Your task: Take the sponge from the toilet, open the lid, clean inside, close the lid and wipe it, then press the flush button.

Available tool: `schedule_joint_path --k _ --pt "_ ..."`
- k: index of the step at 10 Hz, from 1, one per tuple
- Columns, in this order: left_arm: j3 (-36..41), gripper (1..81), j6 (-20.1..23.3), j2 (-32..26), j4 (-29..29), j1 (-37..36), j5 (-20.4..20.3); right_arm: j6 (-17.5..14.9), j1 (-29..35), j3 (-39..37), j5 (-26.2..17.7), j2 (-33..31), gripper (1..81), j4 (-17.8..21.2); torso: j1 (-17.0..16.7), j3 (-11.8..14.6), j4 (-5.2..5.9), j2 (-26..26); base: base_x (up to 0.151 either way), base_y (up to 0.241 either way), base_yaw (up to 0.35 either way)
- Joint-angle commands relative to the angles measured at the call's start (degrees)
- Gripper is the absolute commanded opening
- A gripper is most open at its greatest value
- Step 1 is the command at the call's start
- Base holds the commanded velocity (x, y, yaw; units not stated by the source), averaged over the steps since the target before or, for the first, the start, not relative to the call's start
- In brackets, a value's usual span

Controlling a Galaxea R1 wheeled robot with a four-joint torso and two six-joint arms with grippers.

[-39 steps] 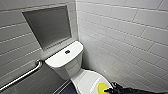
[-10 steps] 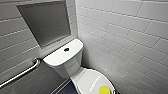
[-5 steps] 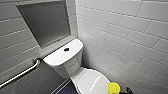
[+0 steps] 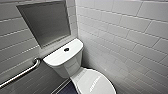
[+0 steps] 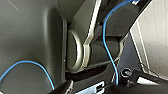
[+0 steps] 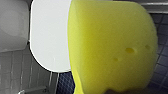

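The white toilet point(image 4: 62, 58) stands against the tiled wall, its boxy tank carrying the round dark flush button point(image 4: 66, 49). The oval lid point(image 4: 96, 82) lies shut over the bowl. In the right wrist view the yellow sponge point(image 6: 112, 47) looms very close, held in my right gripper, which is shut on it. It hangs above the edge of the shut lid point(image 6: 50, 35). My left gripper point(image 5: 98, 86) is open, holds nothing, and sits close to the robot's own dark body and blue cables.
A metal grab bar point(image 4: 20, 73) runs along the left wall below a recessed niche point(image 4: 45, 22). White tiled wall point(image 4: 125, 37) closes in on the right of the toilet. Dark tiled floor point(image 6: 160, 57) lies beside the bowl.
The sponge that showed at the lower edge of the head view half a second ago has slipped past that edge. The toilet and lid have not moved.
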Motion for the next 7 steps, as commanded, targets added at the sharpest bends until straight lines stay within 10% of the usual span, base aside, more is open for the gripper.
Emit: schedule_joint_path --k 1,7 --pt "14.4 81.1 0.2 -12.0 0.2 -4.9 4.2 0.2 -4.4 -3.9 -1.4 -1.3 1.0 0.3 0.0 0.0 0.00 0.0 0.000 0.000 0.000" --pt "22.7 81.1 -6.9 -21.0 -2.6 -15.9 5.8 -0.4 -20.0 -13.3 0.3 1.3 1.0 0.0 0.0 0.0 0.00 0.0 0.000 0.000 0.000"
